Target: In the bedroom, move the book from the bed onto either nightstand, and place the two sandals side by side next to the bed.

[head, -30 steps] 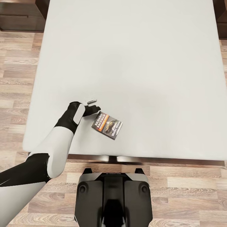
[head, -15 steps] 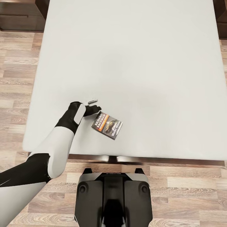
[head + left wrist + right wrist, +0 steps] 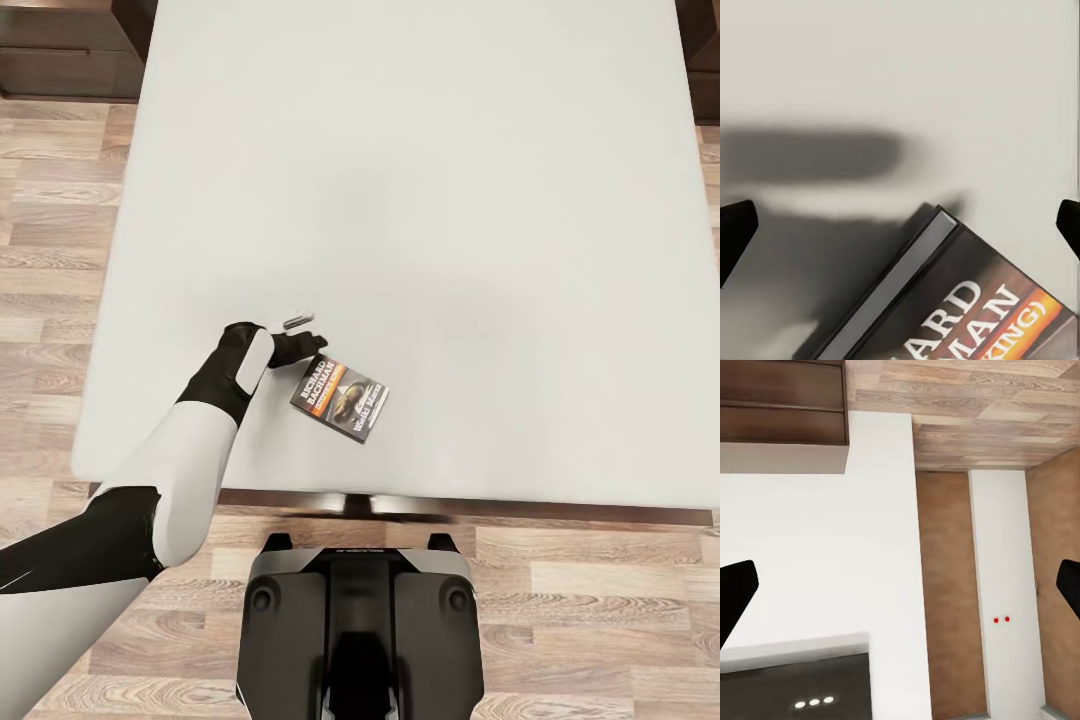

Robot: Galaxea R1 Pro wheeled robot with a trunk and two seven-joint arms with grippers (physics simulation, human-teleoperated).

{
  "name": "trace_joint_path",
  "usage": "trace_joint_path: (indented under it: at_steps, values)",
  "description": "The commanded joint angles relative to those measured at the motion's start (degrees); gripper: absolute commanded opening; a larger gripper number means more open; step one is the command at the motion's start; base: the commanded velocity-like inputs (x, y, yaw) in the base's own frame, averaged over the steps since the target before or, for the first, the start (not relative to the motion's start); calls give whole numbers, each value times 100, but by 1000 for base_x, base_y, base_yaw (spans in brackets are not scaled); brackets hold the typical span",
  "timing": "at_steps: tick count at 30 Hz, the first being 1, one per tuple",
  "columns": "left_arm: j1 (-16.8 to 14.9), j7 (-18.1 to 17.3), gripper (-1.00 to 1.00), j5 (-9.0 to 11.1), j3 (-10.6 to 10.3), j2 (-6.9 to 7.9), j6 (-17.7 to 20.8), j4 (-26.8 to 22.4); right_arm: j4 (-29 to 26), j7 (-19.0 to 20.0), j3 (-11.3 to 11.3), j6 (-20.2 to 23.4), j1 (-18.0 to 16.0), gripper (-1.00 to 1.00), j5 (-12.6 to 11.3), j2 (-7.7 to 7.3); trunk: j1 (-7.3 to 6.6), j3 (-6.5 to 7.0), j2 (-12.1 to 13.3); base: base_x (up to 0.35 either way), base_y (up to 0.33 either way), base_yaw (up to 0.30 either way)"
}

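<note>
The left end effector point(image 3: 303, 340) hovered wide open, fingertips point(image 3: 735, 225) splayed apart, just beside the book's point(image 3: 340, 397) spine corner (nothing gripped yet). The book lay flat near the bed's point(image 3: 420, 200) foot edge. Picking it up looked to be the step in hand; next it needed to straddle that edge and close.

Head cam sits high and looks almost straight down over the robot's base point(image 3: 360, 620) onto the bed point(image 3: 420, 150), with wood floor point(image 3: 50, 200) along the left side. Left wrist cam is pressed in really close above the mattress, and the corner of the book point(image 3: 967, 307) it catches is the same book point(image 3: 340, 397) the head cam sees near the bed's front edge. Right wrist cam faces elsewhere, at white walls point(image 3: 817, 585) and plank floor point(image 3: 982, 405) from farther off.
</note>
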Motion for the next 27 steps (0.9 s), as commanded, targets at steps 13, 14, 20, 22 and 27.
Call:
trace_joint_path:
  at_steps: [13, 14, 20, 22, 27]
  values:
    - [-1, -77, 100, 67, 8, -14, 14, -5, 15, -31, -37, 8, -5, 100, 61, -10, 2, -4, -6, 0, 0, 0]
    - [-1, -92, 100, 67, 3, -15, 13, -4, 15, -31, -36, 8, -6, 100, 60, -10, 2, -4, -6, 0, 0, 0]
    - [-1, -138, 100, 68, -45, -18, 11, -1, 20, -31, -38, 8, -6, 100, 62, -11, 2, -4, -6, 0, 0, 0]
    - [-1, -141, 100, 68, -55, -19, 12, -1, 18, -31, -38, 8, -6, 100, 62, -11, 2, -4, -6, 0, 0, 0]
    - [-1, -150, 100, 68, -113, -22, 6, 0, 20, -31, -38, 8, -6, 100, 61, -11, 2, -4, -6, 0, 0, 0]
